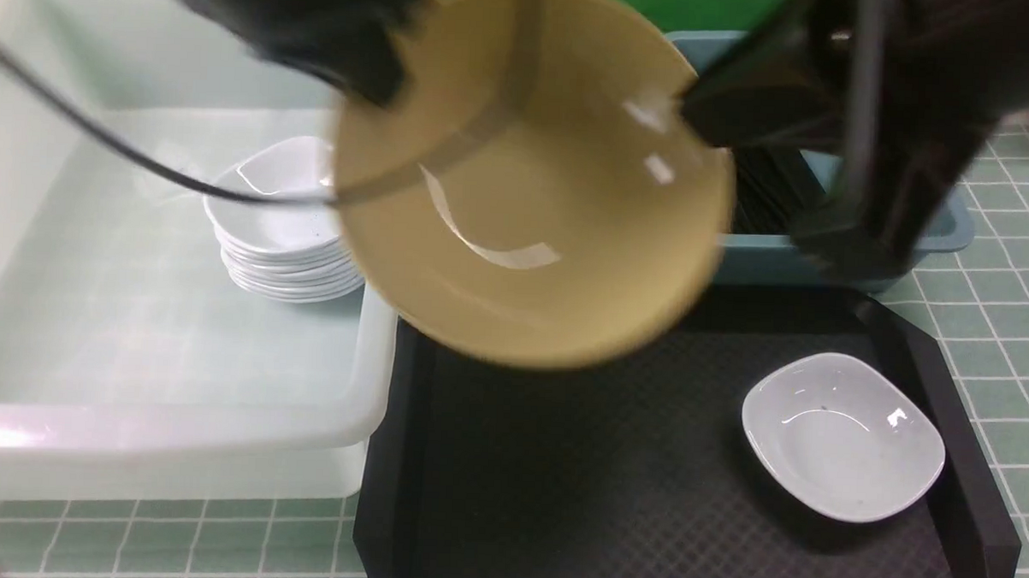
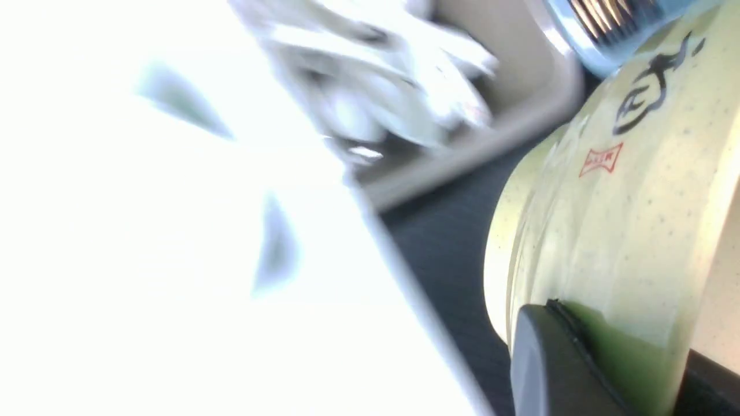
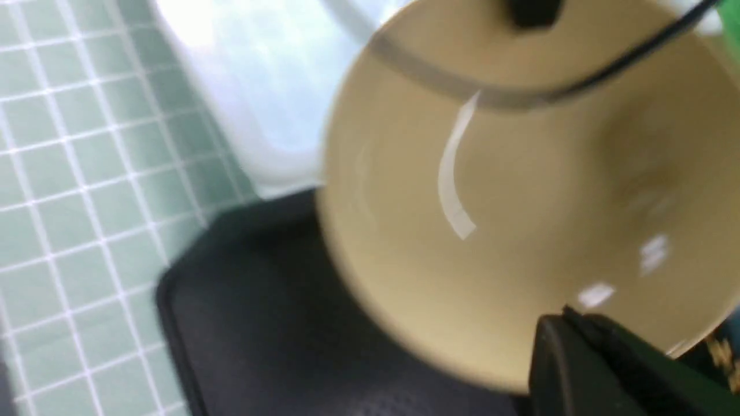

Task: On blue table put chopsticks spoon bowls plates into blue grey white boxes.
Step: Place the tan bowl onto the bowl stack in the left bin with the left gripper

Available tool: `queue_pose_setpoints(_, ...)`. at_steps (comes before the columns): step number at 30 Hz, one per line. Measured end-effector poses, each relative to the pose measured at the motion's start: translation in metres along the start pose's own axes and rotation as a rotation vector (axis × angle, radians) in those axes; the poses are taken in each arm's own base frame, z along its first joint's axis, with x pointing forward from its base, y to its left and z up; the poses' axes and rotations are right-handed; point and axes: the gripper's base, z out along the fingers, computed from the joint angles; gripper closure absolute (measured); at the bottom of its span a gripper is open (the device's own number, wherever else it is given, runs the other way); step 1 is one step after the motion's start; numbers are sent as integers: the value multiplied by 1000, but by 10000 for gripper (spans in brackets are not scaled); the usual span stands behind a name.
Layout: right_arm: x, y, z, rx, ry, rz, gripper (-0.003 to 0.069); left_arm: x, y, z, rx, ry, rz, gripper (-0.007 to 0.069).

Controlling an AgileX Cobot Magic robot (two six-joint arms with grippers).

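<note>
Here, large yellow bowl [image 1: 527, 178] — held aloft over the black tray's [image 1: 560, 462] far-left corner, rim pinched between left gripper [image 1: 385, 79] and right gripper [image 1: 700, 116]; white tub [image 1: 167, 431] lies nearer the left.

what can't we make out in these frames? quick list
- Right end effector: fingertips partly cut off by the right wrist view's edge.
- Bowl: far rim cut off by the front view's top edge and hidden by the arms.
- Spoons: left wrist view, blurred; no count.
- Chopsticks: front view, partly behind bowl and right arm; no count.
- Tub: left side cut off, front view.
</note>
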Motion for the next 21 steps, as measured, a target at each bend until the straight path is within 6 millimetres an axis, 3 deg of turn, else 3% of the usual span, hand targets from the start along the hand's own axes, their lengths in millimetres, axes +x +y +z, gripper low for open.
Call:
queue_pose_setpoints(4, -18, 12, 21, -43, -2, -45, 623, 28, 49, -43, -119, -67, -156, 618)
queue_pose_setpoints(8, -39, 19, 47, -64, -17, -82, 623, 80, 105, -66, -256, -74, -400, 618)
queue_pose_setpoints(14, -53, 20, 76, -69, -14, -92, 623, 127, 162, -65, -367, -169, -661, 618)
queue_pose_setpoints(21, -54, 22, 89, -75, 2, -95, 622, 145, 202, -42, -416, -180, -762, 618)
